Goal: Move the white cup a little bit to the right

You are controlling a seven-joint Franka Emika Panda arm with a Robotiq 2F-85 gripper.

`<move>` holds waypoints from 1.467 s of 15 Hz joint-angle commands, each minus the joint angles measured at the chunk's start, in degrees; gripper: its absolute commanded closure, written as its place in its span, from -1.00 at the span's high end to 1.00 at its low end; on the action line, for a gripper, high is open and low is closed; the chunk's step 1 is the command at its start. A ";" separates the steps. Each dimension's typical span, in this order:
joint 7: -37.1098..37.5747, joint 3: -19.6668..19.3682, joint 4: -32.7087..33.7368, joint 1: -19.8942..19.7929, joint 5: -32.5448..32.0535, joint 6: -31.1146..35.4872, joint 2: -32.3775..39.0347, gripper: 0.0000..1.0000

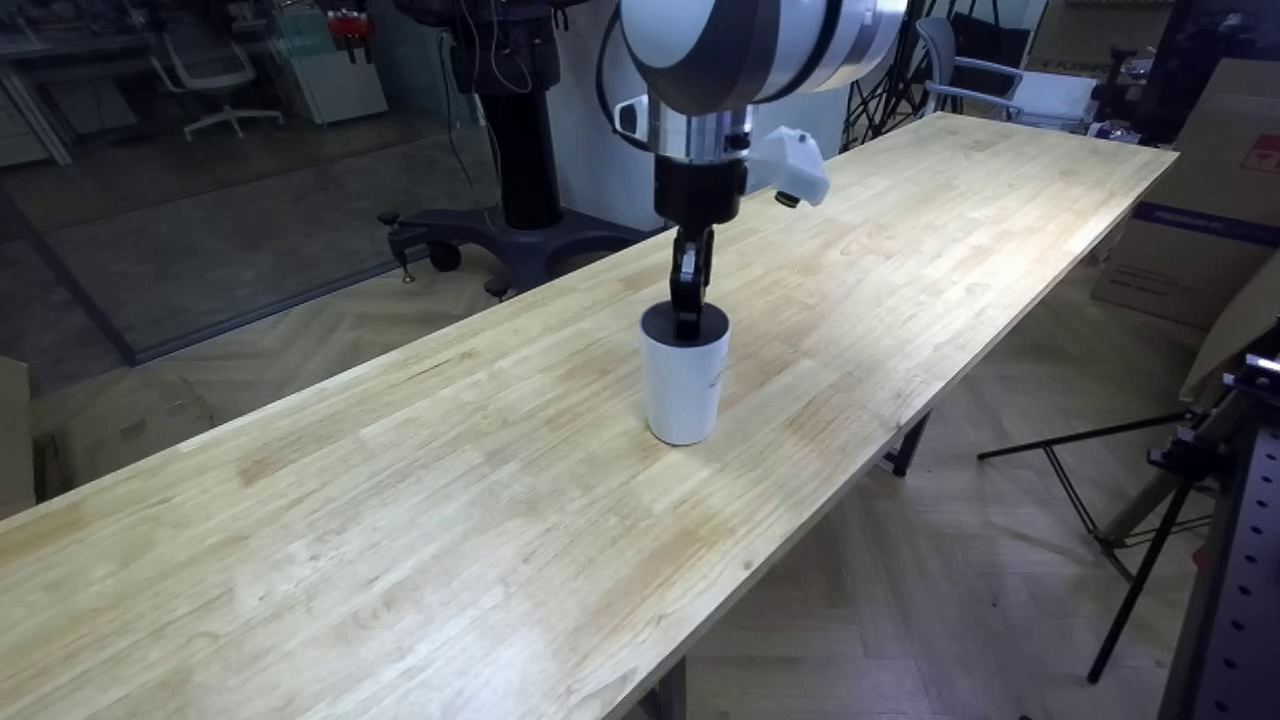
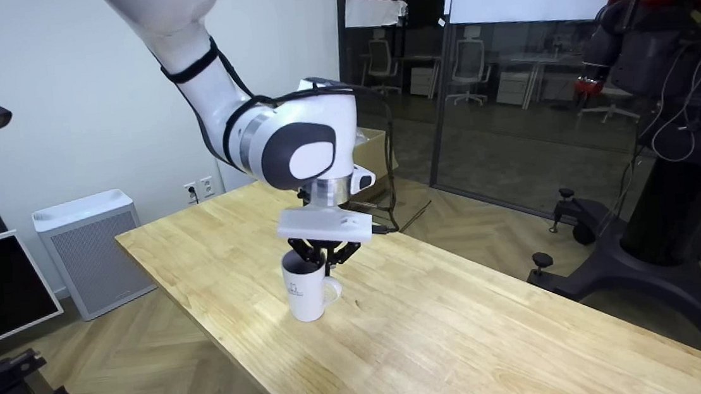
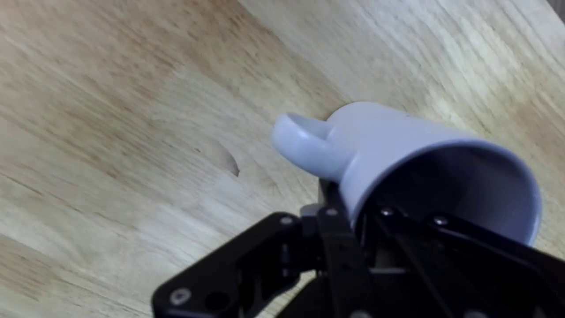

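The white cup shows in both exterior views [image 1: 683,395] [image 2: 303,295] and in the wrist view [image 3: 384,128]. It is upright, with a dark inside and a small dark print. Its handle shows in an exterior view and the wrist view. My gripper also shows in both exterior views [image 1: 688,318] [image 2: 324,264]. In the wrist view the gripper [image 3: 353,216] is shut on the cup's wall beside the handle, one finger inside and one outside. The fingertips are partly hidden by the cup. I cannot tell whether the base touches the table or sits just above it.
The cup is over a long wooden table [image 1: 400,520], near its middle across the width. The table's long edges run on both sides of the cup. A dark wheeled stand [image 2: 656,278] is beyond one edge. A tripod [image 1: 1110,540] stands on the floor beyond the opposite edge.
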 commanded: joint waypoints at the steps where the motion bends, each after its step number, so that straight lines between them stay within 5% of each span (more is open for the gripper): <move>1: 4.90 1.47 -10.74 -3.43 4.51 5.74 -7.29 -0.95; 8: 13.24 1.22 -18.82 -7.20 11.41 11.04 -12.67 -0.95; 12: 23.71 -1.71 -18.63 -4.90 10.82 12.05 -13.30 -0.95; 16: 33.57 -6.09 -16.91 -1.64 7.90 9.57 -12.29 -0.95; 22: 35.30 -6.14 -14.86 -1.79 8.84 3.61 -11.24 -0.95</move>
